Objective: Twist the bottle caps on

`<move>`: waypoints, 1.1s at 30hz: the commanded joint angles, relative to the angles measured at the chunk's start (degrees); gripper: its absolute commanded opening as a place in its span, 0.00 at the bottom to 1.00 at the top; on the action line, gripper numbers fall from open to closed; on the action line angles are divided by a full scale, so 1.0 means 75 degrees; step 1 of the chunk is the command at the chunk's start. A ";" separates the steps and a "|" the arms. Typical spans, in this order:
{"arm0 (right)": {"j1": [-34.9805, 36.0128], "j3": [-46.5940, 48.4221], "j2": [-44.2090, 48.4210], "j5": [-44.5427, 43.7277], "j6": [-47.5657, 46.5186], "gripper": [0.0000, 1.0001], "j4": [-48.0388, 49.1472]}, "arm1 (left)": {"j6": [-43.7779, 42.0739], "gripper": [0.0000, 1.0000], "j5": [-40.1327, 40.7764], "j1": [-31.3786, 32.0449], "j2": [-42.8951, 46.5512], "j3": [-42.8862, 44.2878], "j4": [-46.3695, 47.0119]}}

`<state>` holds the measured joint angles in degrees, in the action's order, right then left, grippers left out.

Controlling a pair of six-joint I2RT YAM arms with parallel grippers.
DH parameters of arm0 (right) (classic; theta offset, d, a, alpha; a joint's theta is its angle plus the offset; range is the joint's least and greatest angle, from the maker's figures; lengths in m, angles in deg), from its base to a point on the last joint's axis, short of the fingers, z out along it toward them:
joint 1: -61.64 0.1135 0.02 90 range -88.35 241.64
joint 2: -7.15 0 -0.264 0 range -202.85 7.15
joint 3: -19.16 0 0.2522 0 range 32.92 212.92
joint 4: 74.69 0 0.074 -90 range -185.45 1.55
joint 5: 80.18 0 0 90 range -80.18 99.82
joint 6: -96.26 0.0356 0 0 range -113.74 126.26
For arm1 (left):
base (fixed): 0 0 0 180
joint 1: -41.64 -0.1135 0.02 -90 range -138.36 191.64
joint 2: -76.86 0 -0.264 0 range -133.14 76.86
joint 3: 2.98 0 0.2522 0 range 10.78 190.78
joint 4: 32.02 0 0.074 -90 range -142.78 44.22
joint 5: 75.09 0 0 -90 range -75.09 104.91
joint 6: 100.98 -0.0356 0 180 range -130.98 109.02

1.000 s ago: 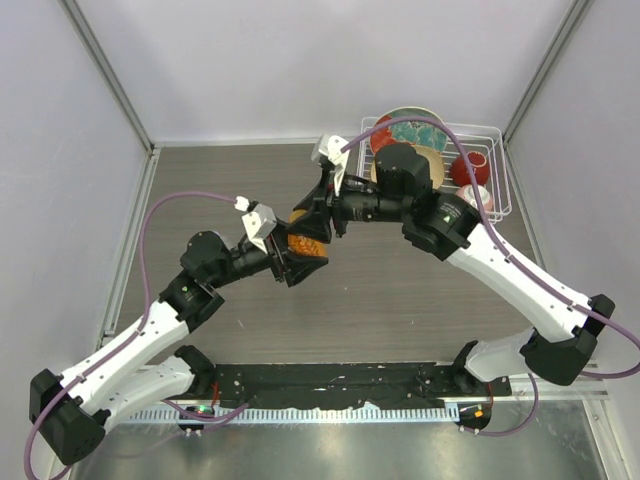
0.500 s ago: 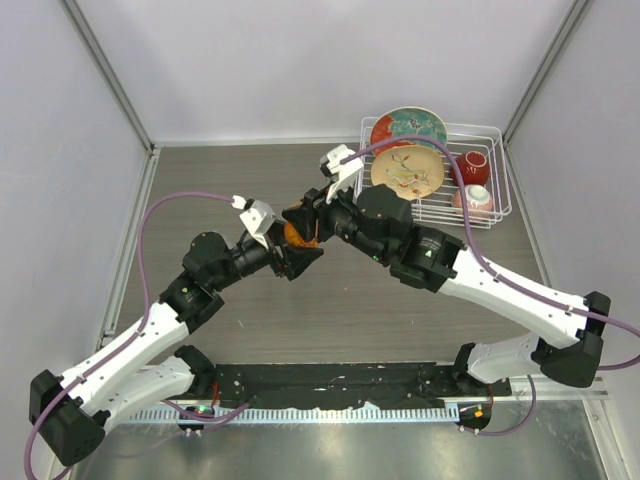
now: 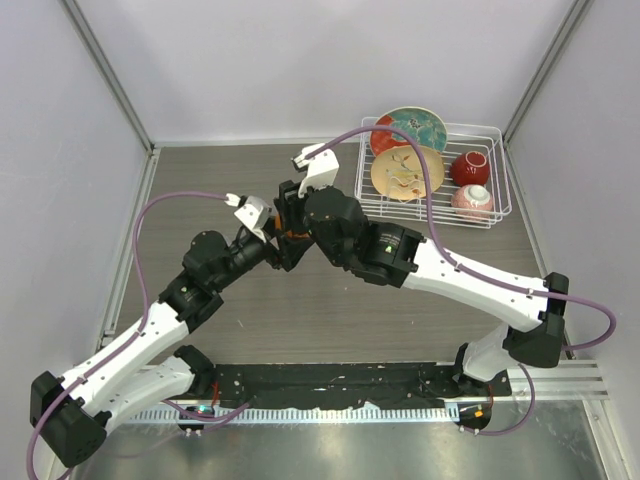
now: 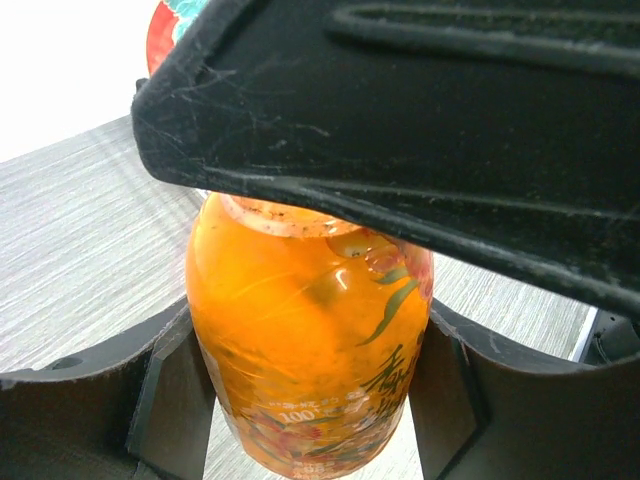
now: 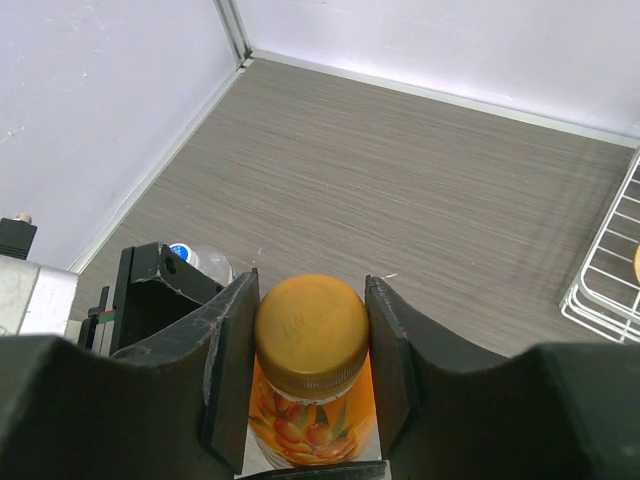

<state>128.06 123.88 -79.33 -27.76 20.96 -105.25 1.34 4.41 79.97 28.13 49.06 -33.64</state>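
Observation:
The squat orange bottle (image 4: 310, 350) stands upright between the fingers of my left gripper (image 4: 310, 410), which is shut on its body. The amber-orange cap (image 5: 310, 325) sits on the bottle's neck, with the bottle's label (image 5: 310, 430) showing below it. My right gripper (image 5: 310, 340) is shut on the cap from the side, one finger on each side. In the top view both grippers meet at the table's middle, left (image 3: 268, 248) and right (image 3: 290, 215), with only a sliver of the orange bottle (image 3: 293, 236) showing. The clear bottle (image 5: 208, 266) with its white-blue cap (image 5: 180, 251) peeks out behind the left gripper.
A white wire rack (image 3: 497, 212) at the back right holds two patterned plates (image 3: 405, 172) and two bowls (image 3: 470, 168). The rack's corner also shows in the right wrist view (image 5: 605, 280). Grey walls close in the left, back and right sides.
My right gripper has moved slightly back and turned over the orange bottle, its arm now lying further left. The left gripper and bottle have shifted slightly left and back.

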 commanded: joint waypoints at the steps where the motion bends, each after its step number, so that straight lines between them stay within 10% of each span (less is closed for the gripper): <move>1: -0.0148 0.0094 -0.0224 -0.0907 -0.0109 0.51 -0.1674 | -0.0353 0.00 0.0159 -0.0024 0.0462 0.0404 0.2096; 10: -0.0160 0.1125 0.0549 0.1011 0.0044 0.81 -0.1849 | -0.0283 0.00 0.0041 -0.0106 0.0474 0.0403 0.2178; 18: -0.0498 0.1677 0.1064 0.2700 -0.0587 0.89 -0.2623 | -0.0224 0.00 0.0357 -0.0141 0.0521 0.0450 0.2096; 24: -0.2031 0.1618 0.1709 0.6373 -0.1209 0.93 -0.2694 | -0.0224 0.00 0.0510 -0.0141 0.0427 0.0567 0.1991; 33: -0.3429 0.1900 0.1441 1.0692 -0.1877 0.94 -0.2483 | 0.0151 0.00 -0.3515 -0.0060 0.0392 0.0579 0.1698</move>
<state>104.28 136.29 -66.87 33.86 10.34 -125.58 1.38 -4.27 79.14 30.98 51.11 -22.56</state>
